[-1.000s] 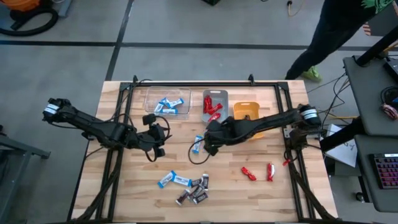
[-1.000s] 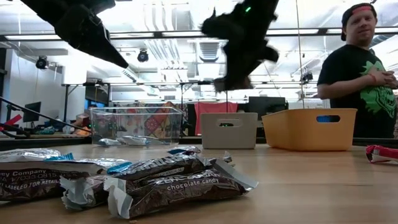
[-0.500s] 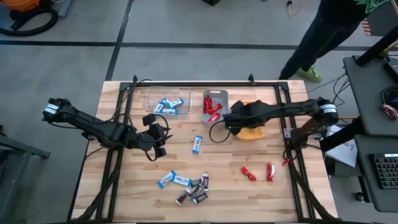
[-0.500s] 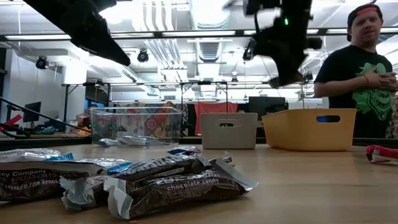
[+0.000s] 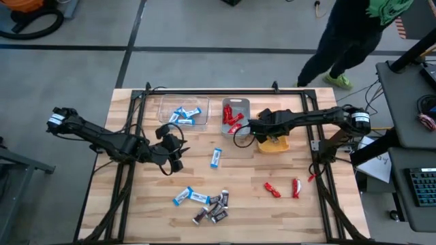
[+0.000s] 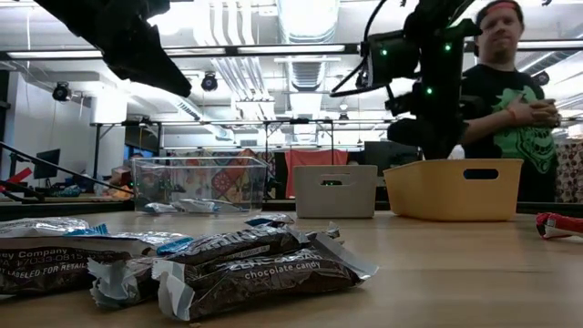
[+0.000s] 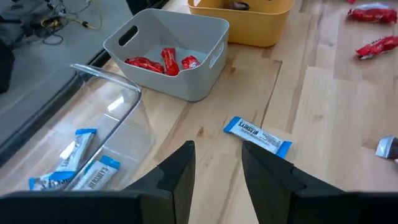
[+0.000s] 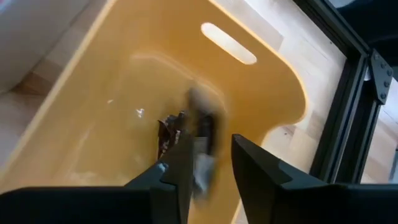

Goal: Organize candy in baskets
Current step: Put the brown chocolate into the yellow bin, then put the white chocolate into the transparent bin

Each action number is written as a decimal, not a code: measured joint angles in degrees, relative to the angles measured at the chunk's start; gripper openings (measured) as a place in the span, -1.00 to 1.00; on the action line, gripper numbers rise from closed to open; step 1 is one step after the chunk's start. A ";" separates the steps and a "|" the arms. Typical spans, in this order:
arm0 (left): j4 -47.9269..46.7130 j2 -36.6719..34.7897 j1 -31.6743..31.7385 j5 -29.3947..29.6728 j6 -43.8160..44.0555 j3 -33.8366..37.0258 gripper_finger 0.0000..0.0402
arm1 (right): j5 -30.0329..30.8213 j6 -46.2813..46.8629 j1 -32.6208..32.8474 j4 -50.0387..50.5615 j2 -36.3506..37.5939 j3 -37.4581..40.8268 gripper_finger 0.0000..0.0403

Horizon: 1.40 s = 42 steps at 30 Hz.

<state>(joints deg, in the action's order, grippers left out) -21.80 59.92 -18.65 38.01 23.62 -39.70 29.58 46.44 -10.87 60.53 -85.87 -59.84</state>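
My right gripper (image 8: 204, 163) hangs over the orange-yellow plastic bin (image 5: 275, 133), fingers parted with a gap between them and gripping nothing that I can make out. Below them, inside the bin, a dark brown wrapped bar (image 8: 168, 135) lies on the floor beside a blurred dark piece (image 8: 204, 127); I cannot tell whether that piece is resting or in mid-air. In the low view this arm stands directly above the bin's rim.

My left gripper (image 7: 216, 169) hovers over bare table left of centre, fingers apart and empty. Ahead of it lies a single blue-and-white wrapped bar (image 7: 258, 137), flat on the light wooden tabletop (image 5: 245, 194).

The three bins stand in a row along the far edge. The wide clear plastic bin (image 5: 182, 113) holds several blue-and-white bars (image 5: 186, 116). The narrower grey-blue bin (image 5: 236, 116) next to it holds shiny red wrapped pieces (image 7: 160, 61).

Near the front edge a loose cluster of blue-and-white and dark brown bars (image 5: 204, 204) lies together, some touching. Three red wrapped pieces (image 5: 285, 187) lie well apart from it, toward the right side.

A person in a black shirt (image 6: 510, 109) stands beyond the table.
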 joint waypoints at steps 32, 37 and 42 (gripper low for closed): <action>-0.28 0.00 -14.81 -16.18 27.73 0.00 -0.42 | -18.03 -19.46 16.54 -9.66 13.01 -7.19 -0.32; -0.37 0.00 -14.97 -16.18 27.27 0.00 -0.42 | -12.93 -30.00 15.13 -17.23 13.01 -9.70 -0.23; -0.27 0.49 -15.51 -16.29 32.26 0.00 -0.41 | -14.95 -37.25 14.88 -22.73 13.04 -9.61 -0.24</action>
<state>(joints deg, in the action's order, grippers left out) -22.07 60.41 -34.17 21.72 55.88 -39.70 14.63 9.18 4.01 37.81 -72.83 -69.44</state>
